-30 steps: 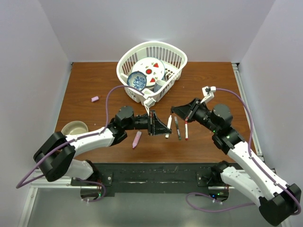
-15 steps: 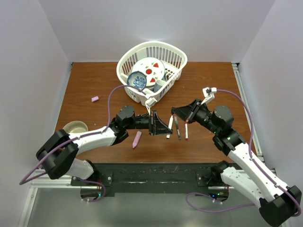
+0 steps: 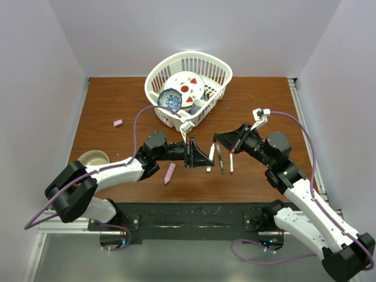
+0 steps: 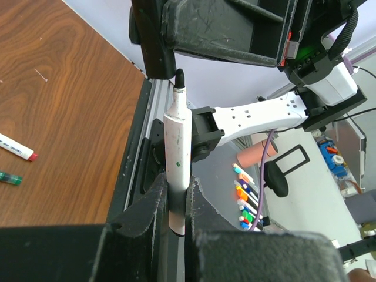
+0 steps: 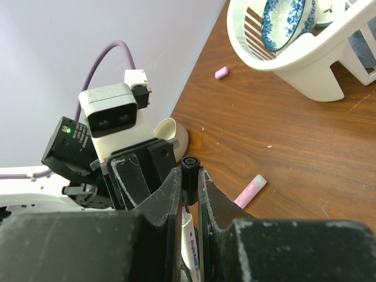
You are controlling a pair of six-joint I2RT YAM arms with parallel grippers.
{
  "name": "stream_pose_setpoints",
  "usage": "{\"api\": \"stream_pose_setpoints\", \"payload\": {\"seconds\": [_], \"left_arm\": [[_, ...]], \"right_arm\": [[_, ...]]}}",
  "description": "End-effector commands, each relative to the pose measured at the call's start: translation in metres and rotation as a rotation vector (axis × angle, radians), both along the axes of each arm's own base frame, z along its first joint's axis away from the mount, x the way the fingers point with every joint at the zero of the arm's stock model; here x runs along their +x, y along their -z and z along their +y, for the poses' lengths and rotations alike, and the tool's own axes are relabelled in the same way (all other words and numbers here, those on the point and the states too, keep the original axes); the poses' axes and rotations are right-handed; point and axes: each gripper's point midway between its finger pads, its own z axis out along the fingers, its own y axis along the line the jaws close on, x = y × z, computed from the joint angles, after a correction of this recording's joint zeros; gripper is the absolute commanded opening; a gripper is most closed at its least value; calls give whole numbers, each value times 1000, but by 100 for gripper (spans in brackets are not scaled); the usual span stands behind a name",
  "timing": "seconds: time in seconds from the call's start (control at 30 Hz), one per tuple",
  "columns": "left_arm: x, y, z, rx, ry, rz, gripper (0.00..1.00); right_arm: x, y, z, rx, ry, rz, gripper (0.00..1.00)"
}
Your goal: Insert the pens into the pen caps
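My left gripper [image 3: 207, 161] is shut on a white-barrelled pen [image 3: 210, 154] and holds it above the table. In the left wrist view the pen [image 4: 177, 147] stands up from the gripper [image 4: 177, 197], its bare black tip just under the right gripper's fingers [image 4: 226, 32]. My right gripper [image 3: 219, 140] is shut on a black pen cap [image 5: 190, 167], closed end facing the camera, close to the pen's tip. A dark grey pen [image 3: 220, 159] and a white pen with a red end [image 3: 231, 162] lie on the table. A pink marker [image 3: 170, 173] lies nearer the left arm. A pale pink cap [image 3: 117, 123] lies far left.
A white basket [image 3: 218, 70] with dishes stands at the back centre. A beige bowl [image 3: 93, 158] sits by the left arm. The wooden table ends at a black rail along the near side [image 3: 188, 212].
My right gripper has edged slightly towards the held pen. The left gripper and the pens on the table have not moved.
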Motion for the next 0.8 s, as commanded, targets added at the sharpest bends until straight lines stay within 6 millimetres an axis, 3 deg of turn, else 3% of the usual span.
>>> {"api": "stream_pose_setpoints", "payload": {"seconds": [0.0, 0.77], "left_arm": [[-5, -12, 0, -49, 25, -32, 0], [-5, -11, -3, -55, 41, -16, 0]], "right_arm": [[-1, -31, -2, 23, 8, -83, 6], [-5, -38, -2, 32, -4, -97, 6]]}}
